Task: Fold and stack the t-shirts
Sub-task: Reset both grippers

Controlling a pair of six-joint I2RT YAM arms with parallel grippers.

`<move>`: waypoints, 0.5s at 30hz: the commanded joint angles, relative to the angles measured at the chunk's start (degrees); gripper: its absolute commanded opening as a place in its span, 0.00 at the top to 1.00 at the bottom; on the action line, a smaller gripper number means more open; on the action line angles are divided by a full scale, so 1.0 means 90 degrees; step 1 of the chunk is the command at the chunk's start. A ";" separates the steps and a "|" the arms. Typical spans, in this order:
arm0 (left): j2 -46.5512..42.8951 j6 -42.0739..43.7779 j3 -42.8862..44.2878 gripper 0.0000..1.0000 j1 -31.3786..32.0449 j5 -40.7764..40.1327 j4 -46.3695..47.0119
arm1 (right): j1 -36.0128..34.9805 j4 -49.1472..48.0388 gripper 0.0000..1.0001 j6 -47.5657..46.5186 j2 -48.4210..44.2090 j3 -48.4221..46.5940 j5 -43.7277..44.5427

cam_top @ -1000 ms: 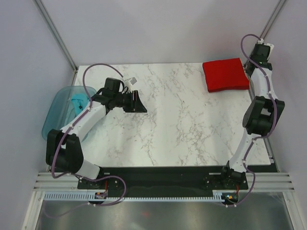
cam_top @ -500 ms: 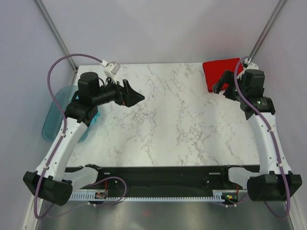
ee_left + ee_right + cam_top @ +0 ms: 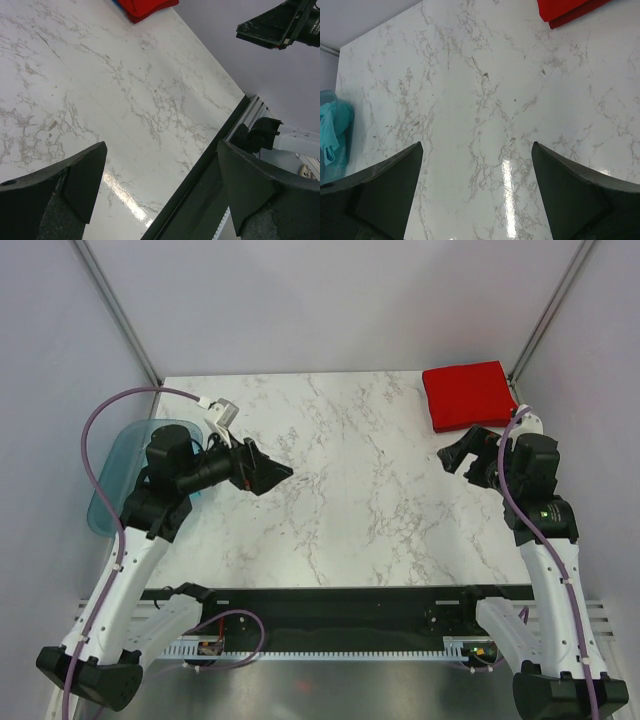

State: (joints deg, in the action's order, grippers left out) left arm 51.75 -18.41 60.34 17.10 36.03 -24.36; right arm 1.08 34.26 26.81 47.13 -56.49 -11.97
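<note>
Black jaws stand spread wide on the left gripper (image 3: 272,472) and the right gripper (image 3: 455,455), both holding nothing above the marble table (image 3: 360,500). The teal t-shirt (image 3: 332,130) lies crumpled in the blue tub (image 3: 105,490), behind the left gripper, which is the nearer one. The folded red t-shirts (image 3: 470,395) are stacked at the far right corner.

A robotics lab test cell: a left arm (image 3: 128,550) and right arm (image 3: 553,558) bolted to a black base plate (image 3: 340,606) beside a marble-patterned tabletop (image 3: 350,490), enclosed by plain pale walls (image 3: 330,300) and aluminium frame posts (image 3: 115,312), with a slotted cable duct (image 3: 330,649).
</note>
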 commanded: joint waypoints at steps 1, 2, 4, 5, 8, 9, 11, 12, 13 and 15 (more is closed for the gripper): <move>-0.0319 -0.0073 -0.0112 0.00 -0.0025 -0.0136 0.0080 | 0.0017 -0.0281 0.02 -0.0019 -0.0013 -0.0022 -0.0028; -0.0359 -0.0073 -0.0151 0.00 -0.0025 -0.0272 0.0080 | 0.0017 -0.0281 0.02 -0.0020 -0.0003 0.0007 0.0030; -0.0427 -0.0073 -0.0190 0.00 -0.0016 -0.0341 0.0080 | 0.0017 -0.0310 0.02 -0.0068 0.0046 0.0007 0.0089; -0.0456 -0.0073 -0.0190 0.00 -0.0025 -0.0341 0.0070 | 0.0017 -0.0320 0.02 -0.0078 0.0065 -0.0003 0.0070; -0.0525 -0.0024 -0.0239 0.00 -0.0016 -0.0468 0.0070 | 0.0017 -0.0330 0.02 -0.0107 0.0046 -0.0071 0.0080; -0.0535 -0.0015 -0.0249 0.00 -0.0025 -0.0497 0.0060 | 0.0017 -0.0311 0.02 -0.0108 0.0056 -0.0090 0.0080; -0.0564 -0.0005 -0.0249 0.00 -0.0025 -0.0507 0.0060 | 0.0017 -0.0272 0.02 -0.0156 0.0075 -0.0168 0.0002; -0.0564 -0.0014 -0.0239 0.00 -0.0025 -0.0507 0.0060 | 0.0017 -0.0262 0.02 -0.0156 0.0075 -0.0178 -0.0037; -0.0574 -0.0024 -0.0239 0.00 -0.0025 -0.0507 0.0070 | 0.0017 -0.0262 0.02 -0.0176 0.0066 -0.0178 -0.0086; -0.0564 -0.0053 -0.0220 0.00 -0.0016 -0.0507 0.0070 | 0.0017 -0.0262 0.02 -0.0176 0.0066 -0.0130 -0.0145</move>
State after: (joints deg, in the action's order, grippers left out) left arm 47.51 -18.41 58.33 17.10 32.49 -24.36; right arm 1.08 33.43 26.06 47.83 -56.49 -12.12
